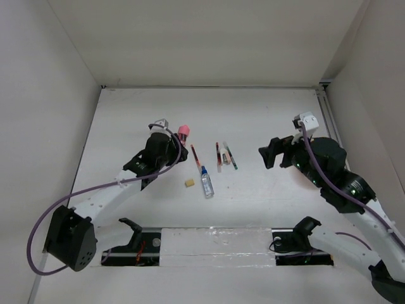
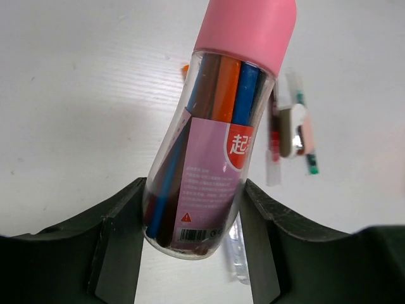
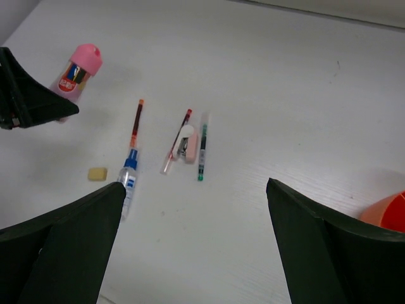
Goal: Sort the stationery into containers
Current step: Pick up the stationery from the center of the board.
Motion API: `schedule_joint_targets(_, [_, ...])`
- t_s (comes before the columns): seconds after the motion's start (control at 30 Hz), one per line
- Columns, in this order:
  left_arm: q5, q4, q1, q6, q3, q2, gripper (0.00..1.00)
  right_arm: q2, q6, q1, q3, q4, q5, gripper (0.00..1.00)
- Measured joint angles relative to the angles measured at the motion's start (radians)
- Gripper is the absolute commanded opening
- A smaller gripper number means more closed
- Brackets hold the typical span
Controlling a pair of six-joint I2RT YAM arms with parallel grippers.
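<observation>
- The left fingers [image 1: 171, 140] pinch the marker tube [image 2: 215, 145] low on its body, 1 finger on each side with the label between them, so we count this item as taken.
- The tube's long axis runs straight out from those fingers, with the pink cap [image 2: 247, 28] at the far end. In the right wrist view it stands cap-up and tilted. Its base is clear of the desk [image 1: 253, 114].
- The right fingers [image 1: 273, 151] are spread wide and hold nothing, hovering to the right of the loose items.
- The orange tub [image 3: 387, 212] shows only as a piece of rim at the right edge of the right wrist view, and we do not find it in the overhead view. It lies on the right arm's side, well apart from the held tube.
- We judge that the coming move turns on this — the tube has to travel rightward to reach the tub, and the left arm has the longer way to go.
- Between tube and tub lie the red pen [image 3: 137, 123], the blue-capped bottle [image 3: 128, 180], the eraser [image 3: 97, 173] and the green pen [image 3: 202, 149]. The pens lie roughly parallel, with their long axes pointing away from the arms.
- The green pen is the 1 nearest the right fingers.
- A low carry could sweep those items — we would want height first.
</observation>
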Motion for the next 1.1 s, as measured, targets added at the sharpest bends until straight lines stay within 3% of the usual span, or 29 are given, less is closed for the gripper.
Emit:
schedule_joint_targets(0.4, [0.192, 0.176, -0.050, 0.069, -0.060, -0.159, 0.00, 0.337, 0.187, 0.035, -0.035, 0.504, -0.239, 1.00])
schedule_joint_targets(0.7, [0.299, 0.326, -0.049, 0.078, -0.148, -0.371, 0.00, 0.480, 0.339, 0.114, -0.073, 0.805, -0.254, 1.00])
schedule_joint_targets(1.1, [0.368, 0.370, -0.049, 0.079, -0.175, -0.385, 0.00, 0.636, 0.457, 0.146, -0.111, 1.107, -0.306, 1.00])
